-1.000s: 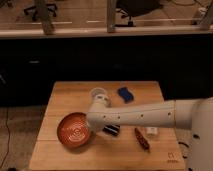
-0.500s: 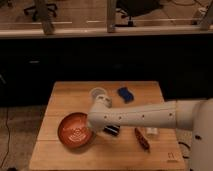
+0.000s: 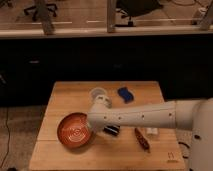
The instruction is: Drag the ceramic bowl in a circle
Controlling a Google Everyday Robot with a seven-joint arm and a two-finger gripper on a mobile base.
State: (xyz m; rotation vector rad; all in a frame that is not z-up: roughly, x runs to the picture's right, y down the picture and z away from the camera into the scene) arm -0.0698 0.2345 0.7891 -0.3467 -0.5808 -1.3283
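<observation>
Reaching leftward, gripper [image 3: 91, 129] at ceramic bowl [image 3: 74, 131]

Dim, soft-focus indoor scene: warm overhead light on the wooden bench [image 3: 60, 95], gripper [image 3: 91, 126] a little left of its middle, dark cabinet band behind, brighter floor beyond, faint shadow under the arm.

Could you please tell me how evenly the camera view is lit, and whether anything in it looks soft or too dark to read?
In the camera view, warm light falls on the wooden table and the ceramic bowl; the cabinets behind sink into near-black. The whole frame is soft, so the bowl's swirls blur. The pincer sits at the bowl's right rim, against the pale arm. The plastic cup looks washed out.
</observation>
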